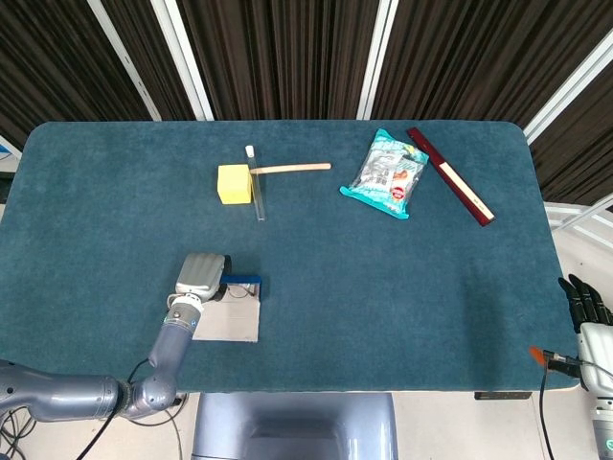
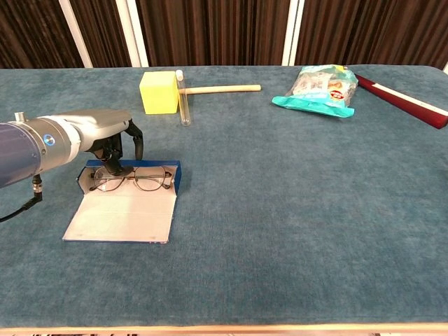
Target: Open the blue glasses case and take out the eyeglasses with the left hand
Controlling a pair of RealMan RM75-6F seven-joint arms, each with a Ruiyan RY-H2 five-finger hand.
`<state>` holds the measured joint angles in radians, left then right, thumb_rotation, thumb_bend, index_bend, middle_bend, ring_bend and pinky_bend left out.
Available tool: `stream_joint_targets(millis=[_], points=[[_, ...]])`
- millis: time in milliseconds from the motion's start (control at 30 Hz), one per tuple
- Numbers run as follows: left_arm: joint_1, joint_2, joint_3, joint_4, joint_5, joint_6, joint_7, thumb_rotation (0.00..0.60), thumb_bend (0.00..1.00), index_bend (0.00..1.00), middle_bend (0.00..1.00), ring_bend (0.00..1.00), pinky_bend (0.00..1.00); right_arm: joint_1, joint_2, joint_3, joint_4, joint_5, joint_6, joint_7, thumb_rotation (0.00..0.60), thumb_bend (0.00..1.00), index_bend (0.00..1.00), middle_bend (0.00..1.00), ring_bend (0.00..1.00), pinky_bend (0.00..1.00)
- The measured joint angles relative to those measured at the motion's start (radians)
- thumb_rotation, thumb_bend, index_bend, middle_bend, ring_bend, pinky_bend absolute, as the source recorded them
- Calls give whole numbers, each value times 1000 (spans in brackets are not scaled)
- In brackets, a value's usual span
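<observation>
Nearest, I see the blue glasses case (image 2: 126, 203) lying open flat on the surface (image 2: 280, 210), with the eyeglasses (image 2: 133, 179) inside at its far edge. My left hand (image 2: 105, 133) straddles the case's back wall near their left end, thumb inside, fingers curled down behind; I cannot tell whether it grips them. Right hand (image 1: 582, 307) hangs off the surface's right edge, fingers loosely spread, empty. Farther back sits a yellow block (image 2: 159, 92).
</observation>
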<state>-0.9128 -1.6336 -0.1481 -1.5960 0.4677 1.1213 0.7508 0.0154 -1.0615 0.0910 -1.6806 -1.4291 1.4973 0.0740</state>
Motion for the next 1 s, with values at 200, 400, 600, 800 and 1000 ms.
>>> stream_joint_targets(millis=[200,400,600,800,1000], points=[[0,-5,-3,6,-1,-3,3,600,387,511,1000,938,1000,0,-1,0,0,0,0,-1,600,163,0,0,0,194],[5,-10,-4,11,8,-1,1,600,391,555,1000,942,1000,0,-1,0,1,0,1,-1,600,163,0,0,0,194],[16,5,-12,-1,28,10,-14,600,394,572,1000,943,1000,-1,0,0,0,-1,2,0,600,164,0,0,0,194],[33,42,-18,-8,47,22,-31,600,396,578,1000,943,1000,-1,-1,-1,0,-2,3,-1,600,164,0,0,0,194],[57,90,-19,-3,63,25,-51,600,396,578,1000,943,1000,-2,-1,-1,-1,-1,3,-3,600,164,0,0,0,194]])
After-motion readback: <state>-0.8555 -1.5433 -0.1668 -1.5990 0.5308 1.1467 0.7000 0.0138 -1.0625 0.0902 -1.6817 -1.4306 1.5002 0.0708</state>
